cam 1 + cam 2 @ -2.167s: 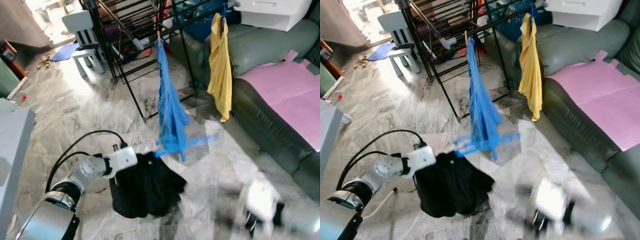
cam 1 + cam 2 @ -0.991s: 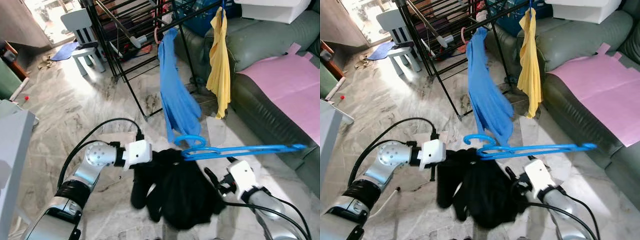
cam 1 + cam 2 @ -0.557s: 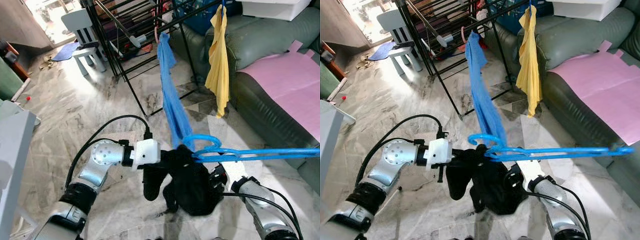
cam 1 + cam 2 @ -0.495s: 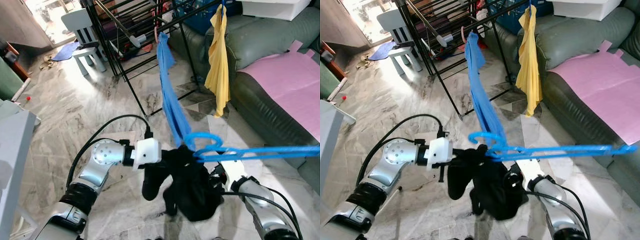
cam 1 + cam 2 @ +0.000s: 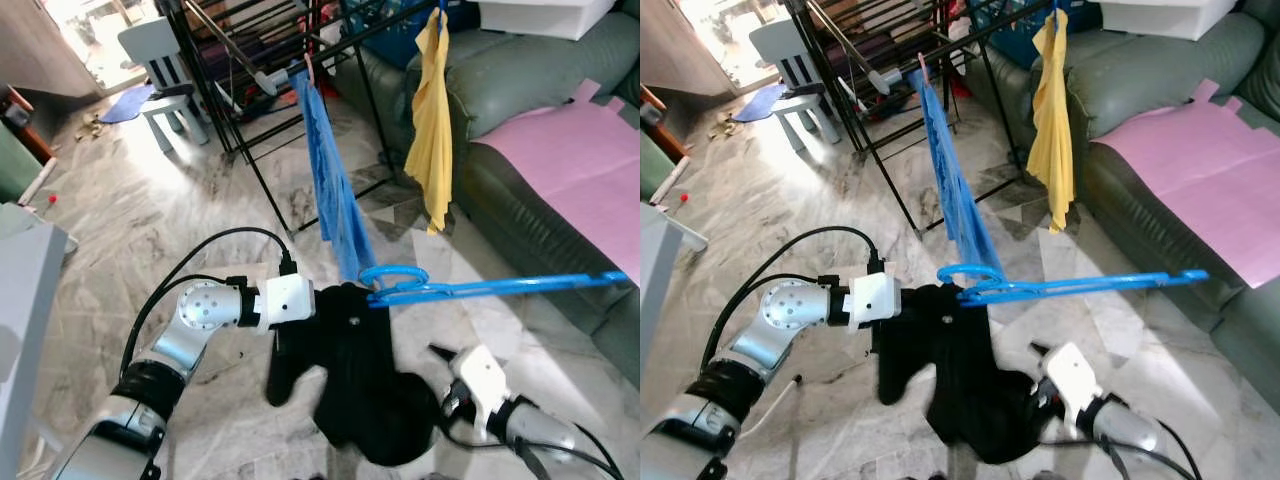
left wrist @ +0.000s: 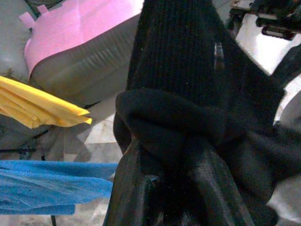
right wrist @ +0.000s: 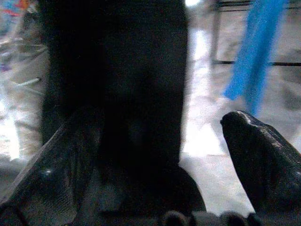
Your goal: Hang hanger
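One blue hanger [image 5: 480, 290], level, long axis crosswise, hook toward left gripper [image 5: 335, 305].
Left gripper clamps black garment [image 5: 365, 385]; right gripper [image 7: 155, 155] spread wide; drying rack [image 5: 300, 60] ahead.

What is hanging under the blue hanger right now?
A black garment droops under the blue hanger's hook end; the left gripper clamps its bunched top. Whether the cloth sits on the hanger is hidden.

Black drying rack [image 5: 262, 60], blue garment [image 5: 328, 180] and yellow garment [image 5: 432, 120] hanging, green sofa [image 5: 520, 200], pink sheet [image 5: 580, 170], small chair [image 5: 160, 70]
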